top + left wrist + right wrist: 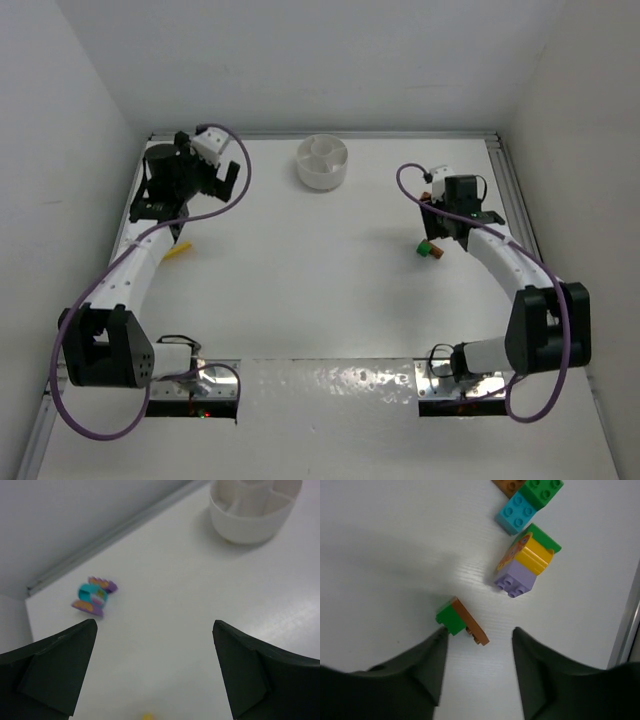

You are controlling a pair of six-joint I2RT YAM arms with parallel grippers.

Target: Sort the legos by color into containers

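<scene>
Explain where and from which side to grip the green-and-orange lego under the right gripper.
Grip the green-and-orange lego across its flat faces, green block one side, orange plate the other, coming from above. It lies diagonal to the right gripper, so turning the wrist to square with those faces would likely help.

One dish (323,176); right wrist view: three green bricks (543,490), one teal brick (516,512).

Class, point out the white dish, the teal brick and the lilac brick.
white dish (322,179), top view, front wall.
teal brick (517,511), right wrist view, studded top.
lilac brick (515,578), right wrist view, its middle.
</scene>
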